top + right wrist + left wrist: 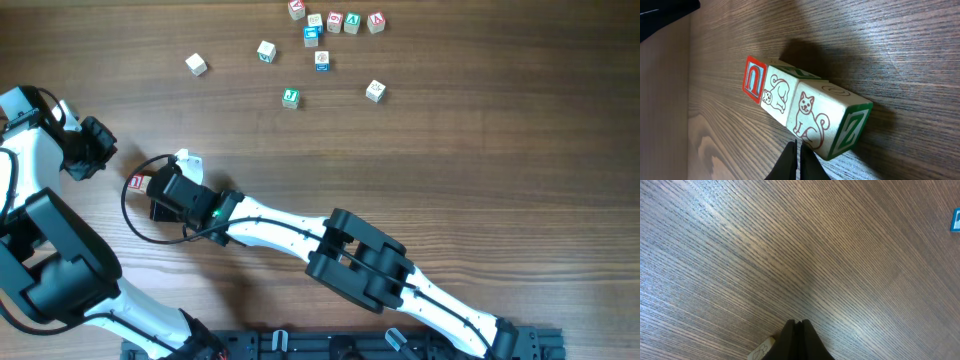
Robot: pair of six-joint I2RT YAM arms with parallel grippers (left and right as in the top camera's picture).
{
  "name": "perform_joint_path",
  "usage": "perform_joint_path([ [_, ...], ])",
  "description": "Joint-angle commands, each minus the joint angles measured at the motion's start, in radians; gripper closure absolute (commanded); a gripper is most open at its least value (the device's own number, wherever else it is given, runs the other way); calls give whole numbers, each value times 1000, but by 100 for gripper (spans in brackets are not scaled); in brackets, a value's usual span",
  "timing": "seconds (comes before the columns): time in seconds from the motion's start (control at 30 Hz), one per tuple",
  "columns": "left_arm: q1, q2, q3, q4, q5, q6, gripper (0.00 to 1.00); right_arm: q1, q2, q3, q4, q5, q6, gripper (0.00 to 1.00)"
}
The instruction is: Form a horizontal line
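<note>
A row of three pale cubes lies touching in the right wrist view: a red-faced cube (754,79), a red cat cube (777,93) and a red cat cube (820,117) with a green Z side. My right gripper (797,150) is shut and empty, its tips just in front of the cat cube. In the overhead view the right gripper (160,186) covers most of the row. Only the red end cube (137,183) shows. My left gripper (92,150) (797,325) is shut and empty, left of the row.
Several loose cubes lie scattered at the back, among them a white one (196,65), a green-marked one (290,97) and a blue one (311,37). A short cluster of cubes (343,22) sits at the far edge. A blue cube edge (956,220) shows in the left wrist view.
</note>
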Motion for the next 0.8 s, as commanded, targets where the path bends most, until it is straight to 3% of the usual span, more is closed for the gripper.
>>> perform_joint_path([
  [0.0, 5, 19, 5, 3, -10, -5, 96, -4, 42, -8, 5, 25, 8, 94],
  [0.77, 5, 19, 5, 3, -10, -5, 96, -4, 43, -8, 21, 29, 7, 94],
])
